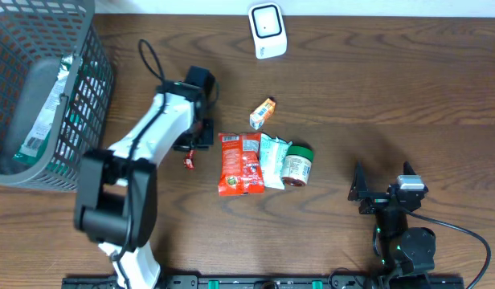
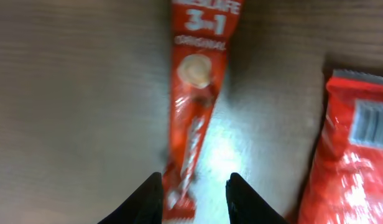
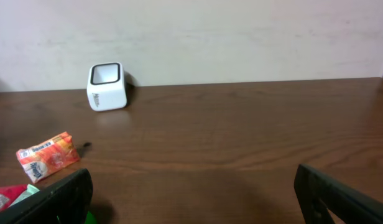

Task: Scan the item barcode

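A thin red coffee-stick sachet (image 2: pixel 193 106) lies flat on the wooden table, its lower end between the black fingers of my left gripper (image 2: pixel 194 194). The jaws stand apart: the sachet is close to the left finger, and bare table shows on the right finger's side. From overhead, the left gripper (image 1: pixel 193 147) points down over the small sachet (image 1: pixel 189 161), just left of a red snack bag (image 1: pixel 239 163). The white barcode scanner (image 1: pixel 267 30) stands at the table's far edge. My right gripper (image 3: pixel 191 193) hovers wide open over bare wood at the front right, holding nothing.
A grey mesh basket (image 1: pixel 87 72) with a packet inside stands at the far left. Right of the red bag (image 2: pixel 350 155) lie a pale packet (image 1: pixel 272 159) and a green-lidded jar (image 1: pixel 298 164). A small orange carton (image 1: pixel 263 112) sits behind them.
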Motion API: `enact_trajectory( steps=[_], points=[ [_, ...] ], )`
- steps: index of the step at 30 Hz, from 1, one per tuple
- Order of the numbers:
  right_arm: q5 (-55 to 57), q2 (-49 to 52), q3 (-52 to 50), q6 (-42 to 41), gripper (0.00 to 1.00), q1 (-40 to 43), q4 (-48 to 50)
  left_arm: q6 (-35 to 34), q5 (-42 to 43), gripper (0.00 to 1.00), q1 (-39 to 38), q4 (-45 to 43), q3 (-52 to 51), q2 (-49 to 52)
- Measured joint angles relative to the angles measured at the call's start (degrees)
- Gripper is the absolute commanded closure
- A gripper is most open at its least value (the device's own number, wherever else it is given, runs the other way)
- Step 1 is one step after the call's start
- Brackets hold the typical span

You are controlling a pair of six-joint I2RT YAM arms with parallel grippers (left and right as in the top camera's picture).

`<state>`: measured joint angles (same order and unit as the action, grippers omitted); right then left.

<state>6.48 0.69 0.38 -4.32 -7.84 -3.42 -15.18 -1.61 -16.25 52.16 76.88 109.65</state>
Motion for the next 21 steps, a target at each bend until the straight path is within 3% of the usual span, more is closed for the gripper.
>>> enact_trajectory(
  steps=[8,13,17,19,21],
  points=[
    [0.0,0.0,0.0,0.0,0.01,0.0,0.0,0.0,-0.3,0.66,-0.4,-2.8,0.0,4.3],
    [0.0,0.0,0.0,0.0,0.01,0.0,0.0,0.1,-0.3,0.81,-0.4,-3.6,-0.1,4.3],
    [0.0,0.0,0.0,0.0,0.01,0.0,0.0,0.0,-0.6,0.81,-0.4,-4.6,-0.9,4.3],
    [0.0,0.0,0.0,0.0,0.01,0.0,0.0,0.0,-0.9,0.92,-0.4,-5.2,-1.7,4.3],
    [0.0,0.0,0.0,0.0,0.01,0.0,0.0,0.2,-1.4,0.92,-0.4,-6.0,-2.4,4.2]
  ],
)
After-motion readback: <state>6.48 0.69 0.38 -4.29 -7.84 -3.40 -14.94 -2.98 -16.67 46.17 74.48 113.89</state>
